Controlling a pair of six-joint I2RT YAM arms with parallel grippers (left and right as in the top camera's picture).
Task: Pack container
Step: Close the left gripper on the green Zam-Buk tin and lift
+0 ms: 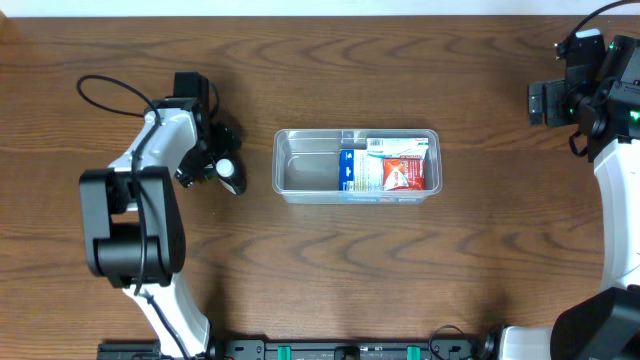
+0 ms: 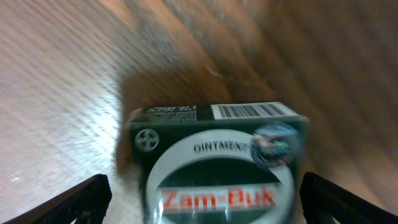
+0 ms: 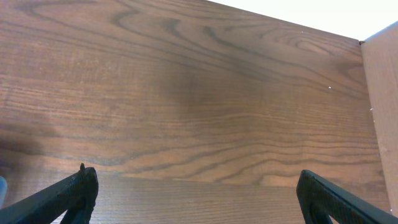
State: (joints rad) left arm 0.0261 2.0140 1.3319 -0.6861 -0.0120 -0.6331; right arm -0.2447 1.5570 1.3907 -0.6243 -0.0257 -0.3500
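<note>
**Tub part-filled at mid-counter, both tools spread**

Brown wood-grain counter (image 1: 400, 280) is seen across every view, and everything is carried on it. The left arm (image 1: 135, 215) is bent over the left part of the counter, while the right arm (image 1: 620, 190) is kept along the right edge, well apart from the other things.

The container (image 1: 300, 165), a clear shallow tub with rounded corners, is set flat at the middle of the counter, between the two arms and touched by neither. Its left half is bare. Its right half is taken up by a blue-and-white packet (image 1: 352, 168) and, just beside it on the right, a red-and-white packet (image 1: 403, 172).

The left tool (image 1: 215, 160) is held low, left of the container, with its fingers spread wide. Between them a dark green ointment box (image 2: 217, 162) with a barcode and red lettering is seen lying on the wood; the wrist picture is blurred. A gap is visible at one finger, and contact at the other cannot be told.

The right tool (image 3: 199, 205) is spread wide over bare wood, and nothing is held in it.
</note>
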